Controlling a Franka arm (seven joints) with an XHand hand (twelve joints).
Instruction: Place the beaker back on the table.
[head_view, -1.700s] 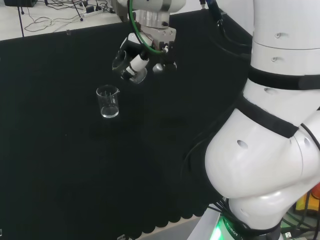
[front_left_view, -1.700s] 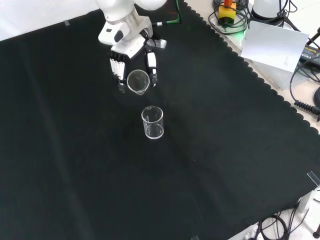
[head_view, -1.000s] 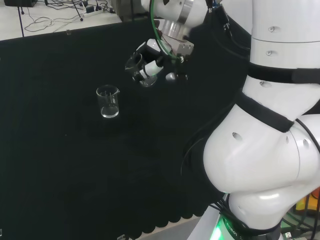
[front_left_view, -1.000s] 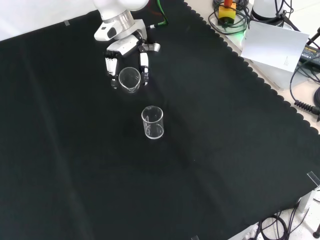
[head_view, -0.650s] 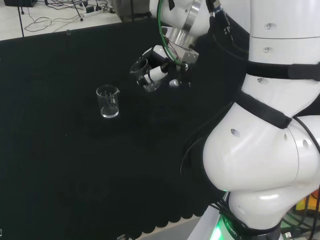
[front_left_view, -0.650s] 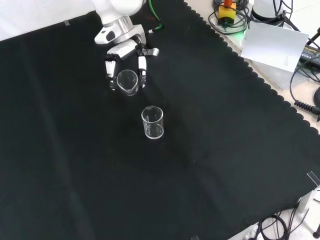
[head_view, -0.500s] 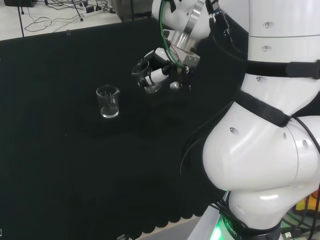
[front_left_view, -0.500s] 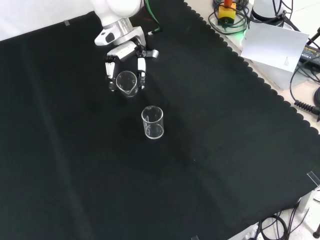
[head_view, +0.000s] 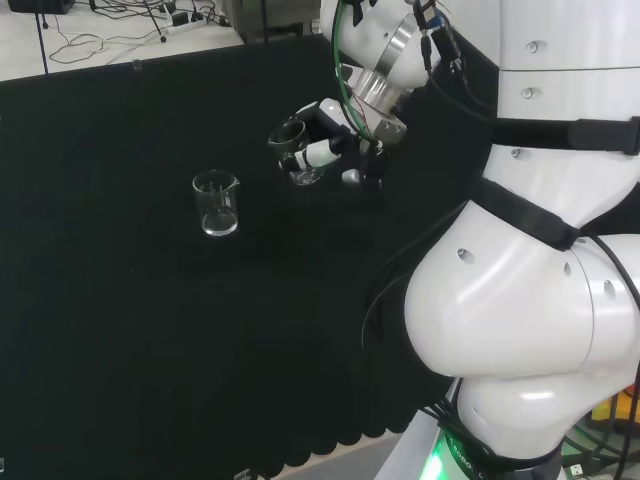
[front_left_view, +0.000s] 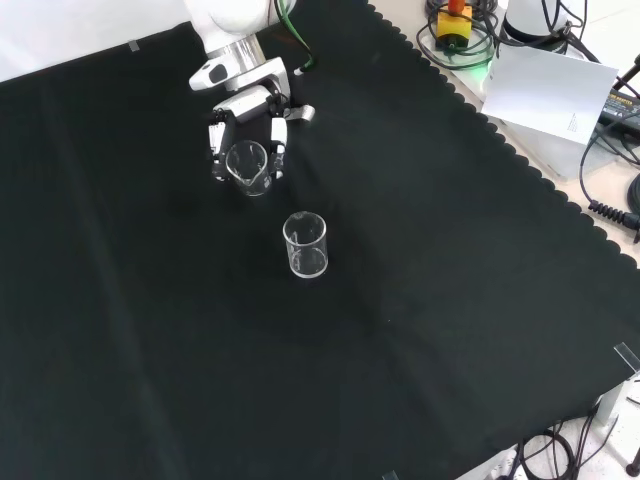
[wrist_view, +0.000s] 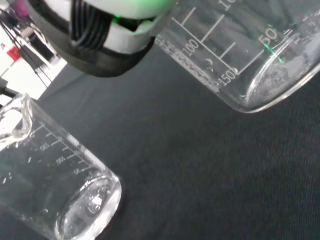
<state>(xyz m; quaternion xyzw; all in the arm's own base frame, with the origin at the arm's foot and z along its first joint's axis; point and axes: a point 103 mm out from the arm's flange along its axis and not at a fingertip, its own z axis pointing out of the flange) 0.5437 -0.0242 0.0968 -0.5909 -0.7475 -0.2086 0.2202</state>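
— Where's the beaker (front_left_view: 247, 165)?
— Gripped in the hand's (front_left_view: 246, 112) curled fingers (front_left_view: 277, 137), seemingly above the black-clothed table (front_left_view: 450, 300).
— Anything else?
— A second beaker (front_left_view: 305, 245) nearby (cables (front_left_view: 615, 160) beyond the cloth).

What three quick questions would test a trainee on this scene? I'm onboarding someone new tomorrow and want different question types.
1. True or false: the black and white robot hand has its fingers curled round a clear glass beaker.
2. Multiple choice: in the front view, the second clear glass beaker is (A) lying on its side, (B) standing upright on the black cloth, (C) stacked inside the held one.
3. Fill in: in the head view, the standing beaker lies to the ____ of the hand.

Key: 1 true; 2 B; 3 left.
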